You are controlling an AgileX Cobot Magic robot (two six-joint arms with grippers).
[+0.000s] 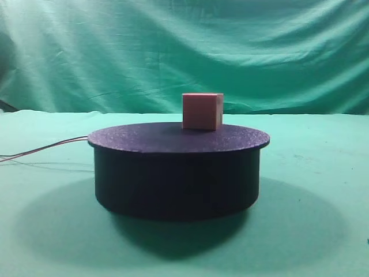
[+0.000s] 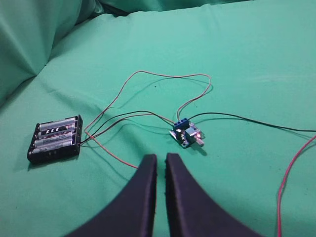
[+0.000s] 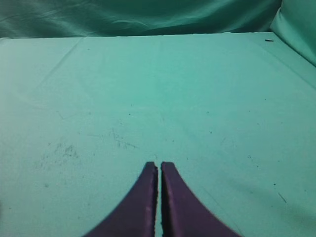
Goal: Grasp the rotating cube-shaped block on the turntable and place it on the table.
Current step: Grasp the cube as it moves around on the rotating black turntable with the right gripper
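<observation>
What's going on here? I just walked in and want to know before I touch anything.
Nothing is being handled yet. A small pinkish-orange cube sits on top of a low round black turntable on the green cloth table. Both grippers are shut and empty, away from it: the left gripper points at a black battery pack wired to a small blue circuit board; the right gripper faces bare cloth.

lab bench | green cloth backdrop [image 1: 173, 52] | bare circuit board [image 2: 186, 133]

The turntable [image 1: 177, 171] sits on the surface [image 1: 323, 190], with the block [image 1: 202, 111] on its top toward the back. Wires [image 1: 43, 150] run out from the turntable's left side. The backdrop [image 1: 184, 52] hangs behind the turntable.
</observation>
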